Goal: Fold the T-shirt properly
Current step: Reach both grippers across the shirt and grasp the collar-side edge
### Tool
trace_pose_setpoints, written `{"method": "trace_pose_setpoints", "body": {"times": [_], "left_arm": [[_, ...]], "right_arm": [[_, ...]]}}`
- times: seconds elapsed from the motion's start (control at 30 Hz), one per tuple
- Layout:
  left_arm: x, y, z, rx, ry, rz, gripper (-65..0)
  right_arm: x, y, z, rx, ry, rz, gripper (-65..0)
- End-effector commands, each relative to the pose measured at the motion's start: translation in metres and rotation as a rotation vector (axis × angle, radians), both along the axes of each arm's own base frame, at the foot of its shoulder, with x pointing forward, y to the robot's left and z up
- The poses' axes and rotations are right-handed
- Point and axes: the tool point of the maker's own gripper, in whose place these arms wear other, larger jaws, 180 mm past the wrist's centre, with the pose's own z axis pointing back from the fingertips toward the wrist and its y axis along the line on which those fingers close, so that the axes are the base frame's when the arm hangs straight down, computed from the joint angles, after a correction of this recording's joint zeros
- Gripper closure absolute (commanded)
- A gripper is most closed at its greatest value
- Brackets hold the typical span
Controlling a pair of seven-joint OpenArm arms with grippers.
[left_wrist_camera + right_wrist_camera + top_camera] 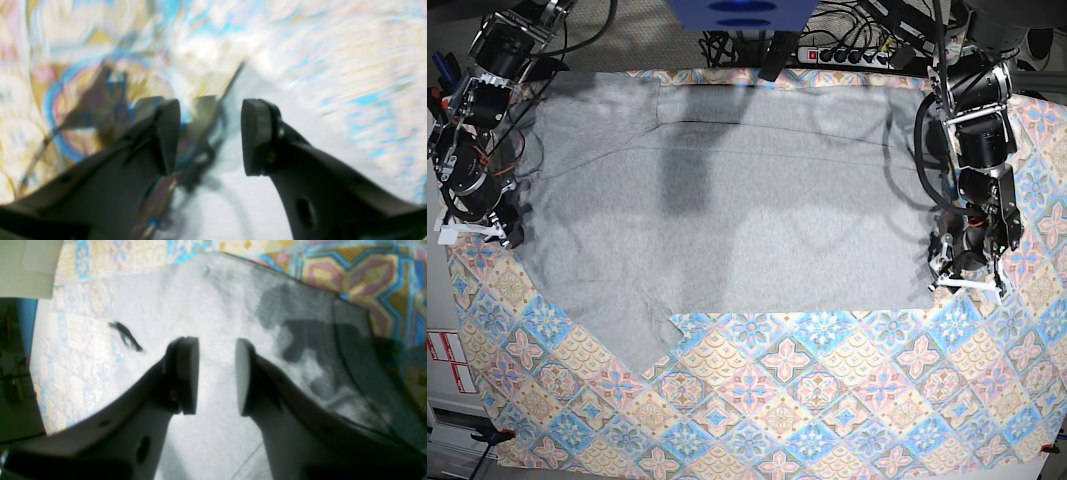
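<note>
Grey cloth fills the far half of the table: the T-shirt point(727, 200) lies spread flat, plain side up, over the patterned tablecloth point(827, 400), with one sleeve pointing toward the near left corner. The left gripper point(210, 136) sits at the shirt's edge on the right of the base view, its jaws partly open with nothing between them; the wrist picture is blurred, showing shirt edge and tablecloth below. The right gripper point(217, 373) hovers well above the shirt at the opposite edge, its jaws partly parted and empty, grey fabric visible through the gap.
</note>
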Motion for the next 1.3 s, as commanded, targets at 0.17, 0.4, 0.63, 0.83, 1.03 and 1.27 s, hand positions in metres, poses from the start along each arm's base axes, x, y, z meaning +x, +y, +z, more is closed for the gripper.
{"method": "trace_pose_setpoints", "body": {"times": [0.17,0.4,0.63,0.83,1.03,1.27], "left_arm": [[0.007,-0.004,-0.003,-0.005,-0.023,0.015,-30.1],[0.011,-0.045,-0.013,-0.034,-0.002,-0.070,-29.9],[0.015,-0.078,-0.017,-0.043,0.007,-0.160,-27.2],[0.015,-0.097,-0.015,-0.099,-0.021,-0.262,-3.6],[0.022,-0.102,0.001,-0.096,-0.059,-0.308,0.0],[0.014,-0.100,0.024,-0.038,-0.119,-0.354,0.0]], "right_arm": [[0.010,-0.008,0.019,-0.030,-0.055,0.005,-18.8],[0.011,-0.007,0.020,-0.030,-0.057,0.009,-18.8],[0.011,-0.007,0.020,-0.030,-0.058,0.007,-18.8],[0.010,-0.008,0.019,-0.029,-0.057,0.003,-18.8],[0.011,-0.008,0.018,-0.029,-0.057,0.001,-18.8],[0.036,-0.023,0.020,-0.017,-0.048,0.004,-18.9]]}}
